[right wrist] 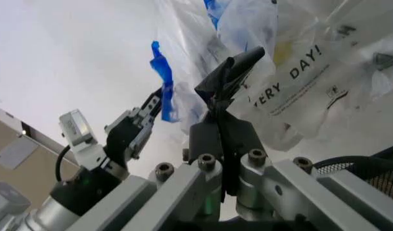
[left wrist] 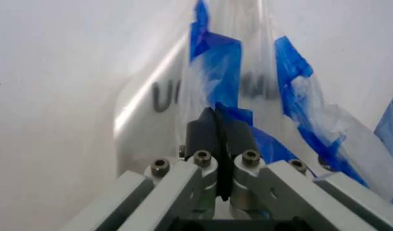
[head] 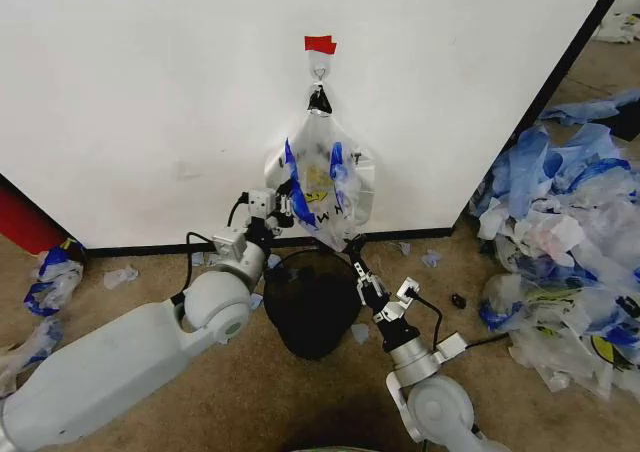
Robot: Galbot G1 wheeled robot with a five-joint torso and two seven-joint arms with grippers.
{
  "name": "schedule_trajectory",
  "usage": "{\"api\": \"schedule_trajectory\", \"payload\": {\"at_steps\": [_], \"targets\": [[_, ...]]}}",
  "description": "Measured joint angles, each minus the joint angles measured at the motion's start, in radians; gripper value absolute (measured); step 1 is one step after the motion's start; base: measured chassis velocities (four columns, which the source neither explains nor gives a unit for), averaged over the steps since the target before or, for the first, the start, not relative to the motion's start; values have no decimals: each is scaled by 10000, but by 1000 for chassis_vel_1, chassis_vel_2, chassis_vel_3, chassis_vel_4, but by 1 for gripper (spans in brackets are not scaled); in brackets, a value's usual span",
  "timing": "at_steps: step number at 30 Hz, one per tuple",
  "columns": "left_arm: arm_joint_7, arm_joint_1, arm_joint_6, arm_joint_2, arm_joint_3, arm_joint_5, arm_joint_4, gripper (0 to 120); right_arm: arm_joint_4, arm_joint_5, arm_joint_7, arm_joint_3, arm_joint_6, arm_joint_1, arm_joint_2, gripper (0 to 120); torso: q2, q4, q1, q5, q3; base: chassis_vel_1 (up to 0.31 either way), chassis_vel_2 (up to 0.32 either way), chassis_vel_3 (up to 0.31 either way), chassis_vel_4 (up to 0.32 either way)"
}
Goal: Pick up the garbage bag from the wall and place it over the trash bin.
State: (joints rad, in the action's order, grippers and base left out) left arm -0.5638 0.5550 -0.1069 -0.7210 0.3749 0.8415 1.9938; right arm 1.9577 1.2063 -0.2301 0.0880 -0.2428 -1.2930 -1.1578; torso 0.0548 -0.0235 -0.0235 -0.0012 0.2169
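Left hand (head: 291,201): I see it clenched on a blue handle strip at the bag's 9 o'clock edge.
Garbage bag (head: 322,187): hanging from the hook (head: 319,75) under red tape (head: 320,44) on the wall (head: 150,92), directly above the trash bin (head: 313,307).
Right hand (head: 354,259): at the bag's 6 o'clock, clenched on a dark crumpled bit of plastic at its bottom.
Scrap pile (head: 565,237): on the floor at my 3 o'clock.
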Motion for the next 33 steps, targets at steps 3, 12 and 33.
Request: {"api": "schedule_trajectory", "payload": {"at_steps": [3, 12, 33], "targets": [[12, 154, -51, 52, -158, -6, 38, 0, -49, -49, -3, 59, -3, -34, -9, 0, 0, -1, 0, -1, 0, 0, 0, 0, 0], [38, 349, -67, 203, -589, -4, 126, 0, -136, -249, -63, 331, -90, -265, 20, 0, 0, -1, 0, 1, 0, 0, 0, 0, 0], [199, 1184, -110, 505, -1692, -3, 578, 0, 214, -1421, -147, 1255, -454, -925, 181, 5, -3, 1, 0, -1, 0, 0, 0, 0, 0]]}}
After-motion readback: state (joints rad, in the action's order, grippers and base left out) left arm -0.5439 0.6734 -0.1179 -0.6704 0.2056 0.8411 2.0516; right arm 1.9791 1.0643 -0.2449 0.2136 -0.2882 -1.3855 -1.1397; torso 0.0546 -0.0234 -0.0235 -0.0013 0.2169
